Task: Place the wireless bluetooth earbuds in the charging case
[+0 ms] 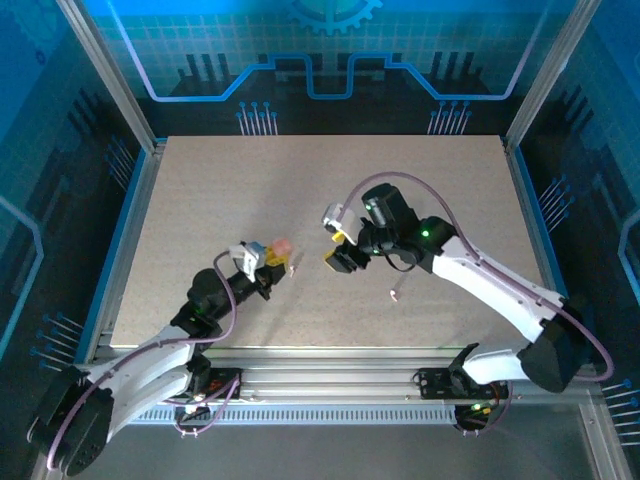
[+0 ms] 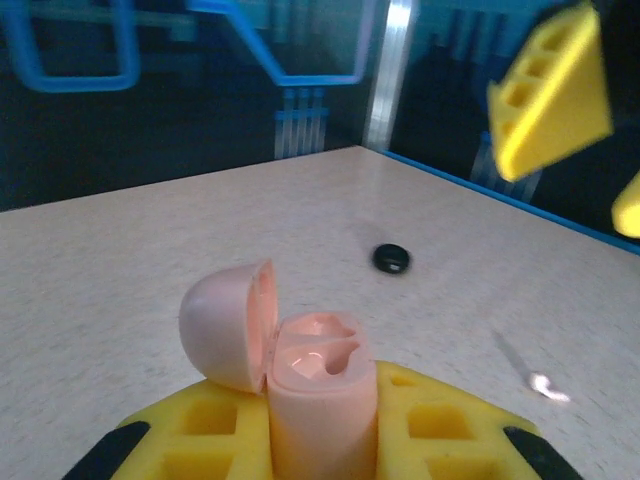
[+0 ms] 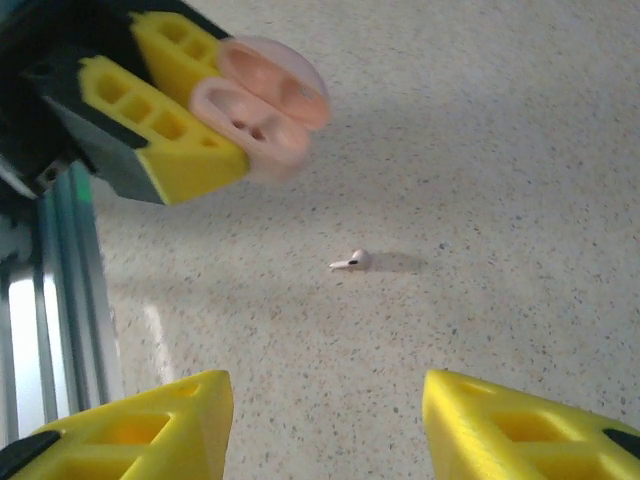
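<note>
My left gripper [image 1: 268, 262] [image 2: 322, 425] is shut on the pale-pink charging case [image 1: 282, 247] [image 2: 318, 385] [image 3: 262, 118] and holds it upright. The case's lid is hinged open to the left, and both sockets look empty. One earbud [image 3: 352, 262] lies on the table between the case and my right gripper [image 1: 338, 256] [image 3: 326, 410]. That gripper hovers open above the table with nothing between its fingers. Another earbud [image 1: 395, 294] [image 2: 545, 387] lies on the table further right, on the near side of the right gripper.
A flat black round disc [image 2: 391, 258] lies on the table beyond the case. The speckled beige table [image 1: 200, 200] ends in a metal rail [image 3: 50, 300] at the near side. Frame posts stand at the corners.
</note>
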